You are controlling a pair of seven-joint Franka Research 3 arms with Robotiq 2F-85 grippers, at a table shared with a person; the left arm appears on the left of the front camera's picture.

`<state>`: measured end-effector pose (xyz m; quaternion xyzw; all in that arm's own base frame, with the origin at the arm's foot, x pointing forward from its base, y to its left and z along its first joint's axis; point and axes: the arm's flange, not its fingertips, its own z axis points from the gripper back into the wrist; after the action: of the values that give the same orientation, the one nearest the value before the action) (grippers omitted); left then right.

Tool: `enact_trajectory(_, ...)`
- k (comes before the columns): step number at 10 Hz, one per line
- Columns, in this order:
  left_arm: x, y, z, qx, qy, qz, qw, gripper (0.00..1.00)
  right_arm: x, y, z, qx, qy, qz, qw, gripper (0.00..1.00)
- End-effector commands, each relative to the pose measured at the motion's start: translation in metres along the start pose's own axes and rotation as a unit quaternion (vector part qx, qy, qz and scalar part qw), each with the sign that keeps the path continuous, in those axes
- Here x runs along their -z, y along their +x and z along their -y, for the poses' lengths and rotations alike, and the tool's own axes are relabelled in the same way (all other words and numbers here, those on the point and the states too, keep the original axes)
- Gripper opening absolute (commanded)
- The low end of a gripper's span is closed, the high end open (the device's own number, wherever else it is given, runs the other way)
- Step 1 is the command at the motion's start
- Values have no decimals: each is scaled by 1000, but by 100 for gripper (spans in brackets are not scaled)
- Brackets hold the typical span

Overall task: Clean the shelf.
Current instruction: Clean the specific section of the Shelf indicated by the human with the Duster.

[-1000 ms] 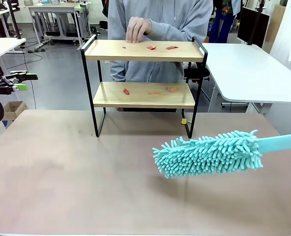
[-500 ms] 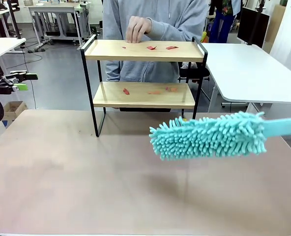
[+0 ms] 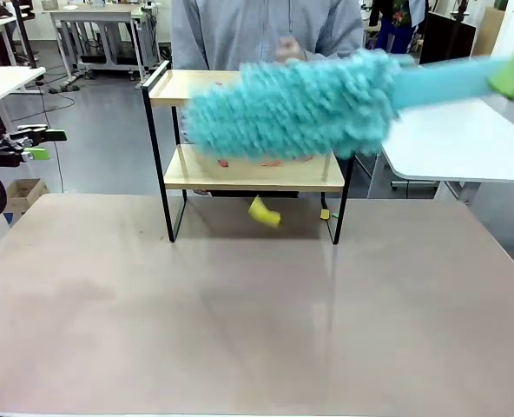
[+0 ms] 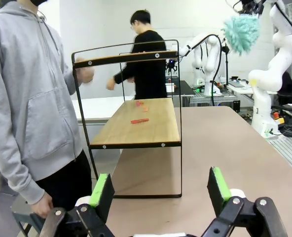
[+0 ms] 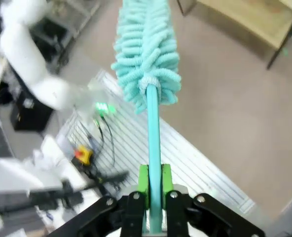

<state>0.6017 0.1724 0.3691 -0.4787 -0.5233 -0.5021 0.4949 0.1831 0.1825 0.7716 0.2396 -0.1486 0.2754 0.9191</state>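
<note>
- Two wooden boards in a black frame make up the shelf point(image 3: 187, 174). It stands at the far middle of the table point(image 3: 240, 330), upper centre of the front view, with its open side toward the robot so a sweep can reach either tier.
- Right tool point(image 5: 155, 183) is pressed together on the thin handle point(image 5: 153, 128) of the duster point(image 3: 292, 104), with a green pad flat on each side. Pinching near the handle's end gives, I judge, the longest reach across the table.
- Duster head lies roughly level in front of the top board, smeared by motion. Whether it touches the wood I cannot tell.
- Red scraps point(image 4: 139, 120) lie on the lower board, so that tier is not yet clean. The head hides most of the top board.
- Left tool point(image 4: 160, 190) is spread wide and holds nothing. It sits at the left edge of the front view, well apart from the shelf, probably to leave the sweep a free path.
- Person point(image 3: 257, 35) stands just behind the shelf at top centre.
- Yellow blur point(image 3: 264, 211) shows below the lower board; what it is I cannot tell.
</note>
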Motion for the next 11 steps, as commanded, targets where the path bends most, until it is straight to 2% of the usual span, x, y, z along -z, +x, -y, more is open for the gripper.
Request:
enact_trajectory(1, 0, 2, 1, 6, -3, -3, 1000, 100, 18, 43, -31, 44, -21, 96, 994, 13)
enact_trajectory(3, 0, 2, 1, 6, -3, -3, 1000, 100, 53, 79, -54, 66, -32, 175, 982, 13)
enact_trajectory(6, 0, 2, 1, 6, -3, -3, 1000, 100, 106, 118, -67, 87, -33, 223, 970, 13)
enact_trajectory(7, 0, 2, 1, 6, -3, -3, 1000, 100, 117, 126, -64, 108, -34, 230, 967, 13)
enact_trajectory(8, 0, 2, 1, 6, -3, -3, 1000, 100, 96, 110, -68, 71, -23, 202, 977, 13)
enact_trajectory(11, 0, 2, 1, 6, -3, -3, 1000, 100, 96, 110, -68, 71, -23, 202, 977, 13)
